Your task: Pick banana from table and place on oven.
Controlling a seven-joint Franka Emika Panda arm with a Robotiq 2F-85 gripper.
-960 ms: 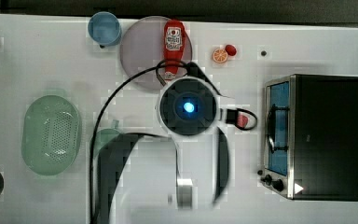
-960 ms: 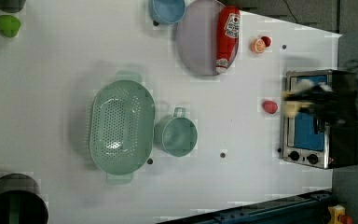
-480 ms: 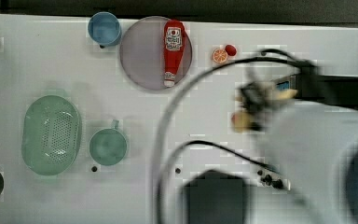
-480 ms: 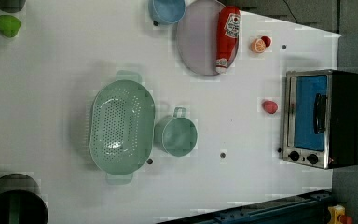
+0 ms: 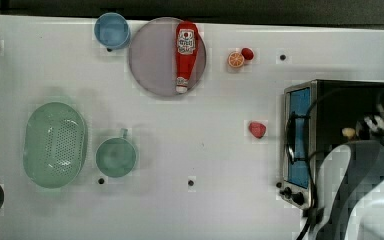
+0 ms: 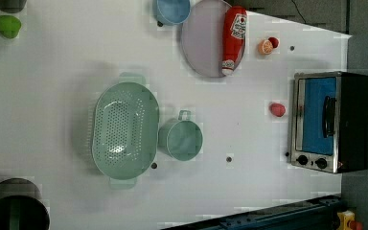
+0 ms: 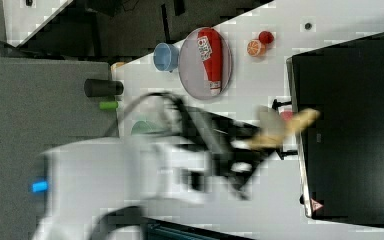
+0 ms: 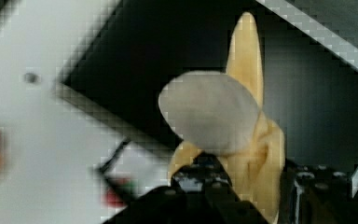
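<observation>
Well, ketchup bottle (image 5: 185, 55) on plate (image 5: 151, 70).

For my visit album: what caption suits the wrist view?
Gripper carrying the half-peeled banana above the oven's black top.

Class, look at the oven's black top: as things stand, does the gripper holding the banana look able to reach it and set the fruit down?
Probably yes. The gripper, shut on the banana, hangs over the oven, whose black top looks bare, so nothing seems to block the way down.
</observation>
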